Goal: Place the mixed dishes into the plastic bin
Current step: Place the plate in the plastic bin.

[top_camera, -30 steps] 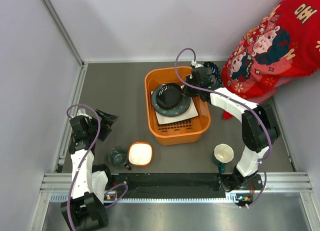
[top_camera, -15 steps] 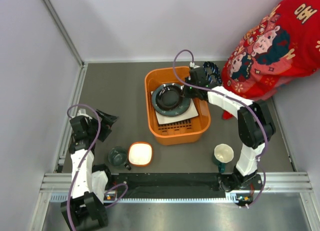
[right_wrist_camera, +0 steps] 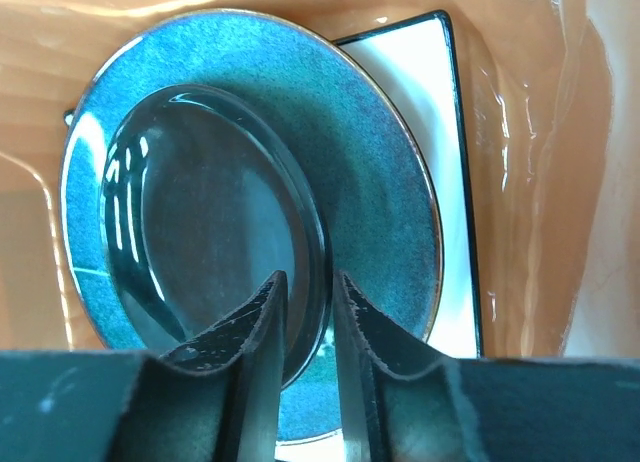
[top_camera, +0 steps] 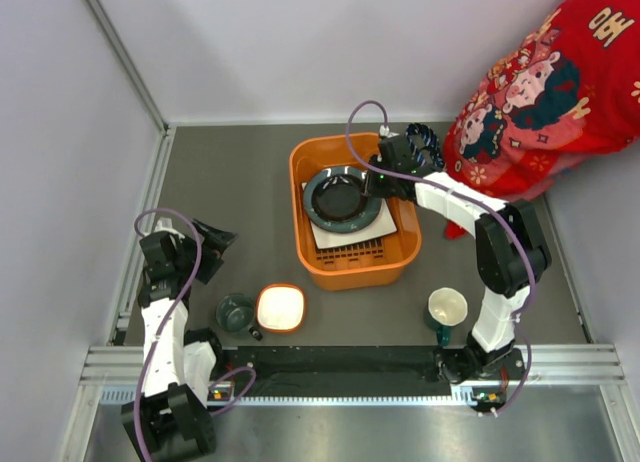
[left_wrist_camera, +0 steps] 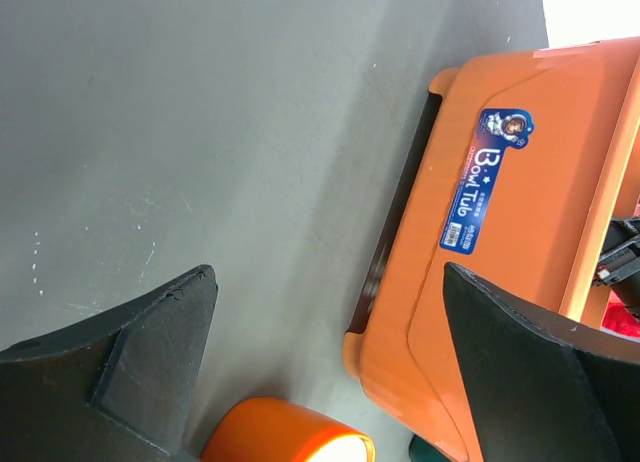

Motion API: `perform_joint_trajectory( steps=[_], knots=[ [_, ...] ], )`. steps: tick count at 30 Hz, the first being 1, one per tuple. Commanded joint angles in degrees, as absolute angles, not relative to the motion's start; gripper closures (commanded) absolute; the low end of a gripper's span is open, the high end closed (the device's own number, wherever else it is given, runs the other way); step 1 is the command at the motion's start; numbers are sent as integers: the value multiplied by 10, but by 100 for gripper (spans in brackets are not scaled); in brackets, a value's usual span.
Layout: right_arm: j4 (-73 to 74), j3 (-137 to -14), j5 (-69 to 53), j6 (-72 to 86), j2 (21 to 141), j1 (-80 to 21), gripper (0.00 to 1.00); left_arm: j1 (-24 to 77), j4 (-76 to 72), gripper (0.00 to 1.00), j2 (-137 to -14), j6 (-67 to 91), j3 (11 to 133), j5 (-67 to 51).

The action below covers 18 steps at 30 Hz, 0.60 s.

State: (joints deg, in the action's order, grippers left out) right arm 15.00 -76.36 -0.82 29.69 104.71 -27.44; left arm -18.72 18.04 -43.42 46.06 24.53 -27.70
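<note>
Bright even lt; glare on plate (right_wrist_camera: 380,182) ctr, bin (right_wrist_camera: 530,182) walls; pics sharp.

Warm orange, blue-grey and white on a matt dark grey desk (top_camera: 230,172).
The orange rectangular plastic tub (top_camera: 350,272) carries a blue sticker (left_wrist_camera: 487,178) with white lettering on its side wall. Inside the tub, a round blue-grey plate (right_wrist_camera: 380,152) has a finely speckled rim and a glossy black plate lying on it. Under it shows a white square plate (right_wrist_camera: 445,122) edged with a thin dark line. Off the tub's near-left corner are an orange bowl (top_camera: 281,308), white inside, and a small dark teal cup (top_camera: 235,311). Off its near-right corner is a cream mug (top_camera: 447,307). Beyond the tub's right side is a red cloth (top_camera: 560,82) printed with figures.
</note>
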Motion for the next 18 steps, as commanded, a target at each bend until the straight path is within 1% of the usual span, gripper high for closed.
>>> perform_joint_trajectory(
  steps=[1, 7, 10, 14, 15, 16, 18],
  knots=[
    [152, -802, 13, 294, 1048, -266, 72, -191, 163, 1, -433, 451, 250, -290],
    [161, -803, 20, 290, 1044, -267, 65, -191, 161, 1, -433, 453, 249, -291],
    [165, -804, 18, 289, 1037, -266, 65, -191, 160, 1, -432, 453, 248, -293],
    [171, -796, 11, 275, 992, -268, 64, -191, 159, 1, -432, 453, 248, -293],
    [177, -795, 11, 266, 964, -269, 63, -191, 159, 1, -433, 454, 249, -293],
    [180, -794, 11, 259, 949, -276, 60, -190, 157, 1, -434, 456, 248, -294],
    [197, -789, 8, 234, 899, -289, 57, -191, 152, 1, -436, 460, 247, -295]
  ],
)
